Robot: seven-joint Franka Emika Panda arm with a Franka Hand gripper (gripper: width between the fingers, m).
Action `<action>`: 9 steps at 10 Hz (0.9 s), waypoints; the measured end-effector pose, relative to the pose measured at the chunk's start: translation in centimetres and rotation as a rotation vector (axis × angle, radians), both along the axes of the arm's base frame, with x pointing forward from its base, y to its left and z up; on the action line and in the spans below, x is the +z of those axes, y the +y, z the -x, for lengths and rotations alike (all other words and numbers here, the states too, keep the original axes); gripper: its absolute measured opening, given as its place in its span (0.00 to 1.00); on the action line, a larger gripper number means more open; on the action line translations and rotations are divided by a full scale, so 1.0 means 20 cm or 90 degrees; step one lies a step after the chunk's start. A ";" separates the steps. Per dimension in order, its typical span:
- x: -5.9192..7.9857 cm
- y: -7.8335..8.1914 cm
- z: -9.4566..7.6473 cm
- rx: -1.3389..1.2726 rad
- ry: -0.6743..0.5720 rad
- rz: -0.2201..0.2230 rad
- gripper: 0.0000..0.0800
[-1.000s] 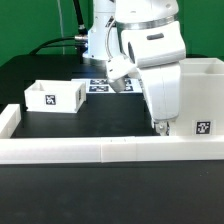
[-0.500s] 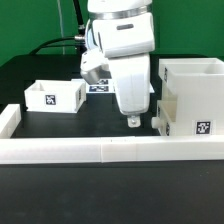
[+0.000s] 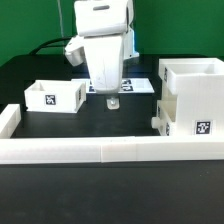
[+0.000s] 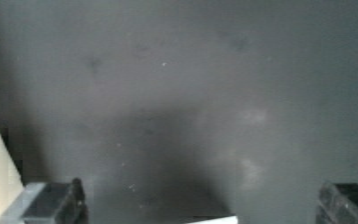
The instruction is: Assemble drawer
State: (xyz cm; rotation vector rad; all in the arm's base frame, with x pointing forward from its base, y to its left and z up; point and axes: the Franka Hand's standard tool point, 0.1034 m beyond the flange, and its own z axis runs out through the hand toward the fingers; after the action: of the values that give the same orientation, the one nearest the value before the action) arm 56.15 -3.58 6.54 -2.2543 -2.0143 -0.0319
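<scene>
The tall white housing [image 3: 193, 97] stands at the exterior view's right, with a tag on its front and a smaller white part [image 3: 160, 117] against its left side. One open-topped tray [image 3: 54, 95] with a tag stands at the exterior view's left. My gripper [image 3: 112, 101] hangs over the black table between them, nearer the middle, fingertips well above the surface. In the wrist view the gripper [image 4: 202, 203] is open and empty, its fingers [image 4: 55, 203] wide apart over bare black table.
A long low white border wall [image 3: 110, 150] runs along the front and turns up at the exterior view's left end [image 3: 8, 119]. The marker board [image 3: 138, 86] lies flat behind the gripper. The arm's white body [image 3: 103, 35] stands above.
The gripper has moved from beside the housing toward the exterior view's left, and now hangs over the table's middle. The housing and tray have stayed in place.
</scene>
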 end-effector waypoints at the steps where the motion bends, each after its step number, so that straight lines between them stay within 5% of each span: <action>1: 0.03 -0.01 0.01 -0.002 -0.003 0.003 0.81; 9: 0.06 -0.05 0.04 -0.062 0.008 0.011 0.81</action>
State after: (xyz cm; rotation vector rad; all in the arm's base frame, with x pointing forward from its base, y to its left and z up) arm 55.41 -4.50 7.80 -2.3553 -1.9046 -0.0096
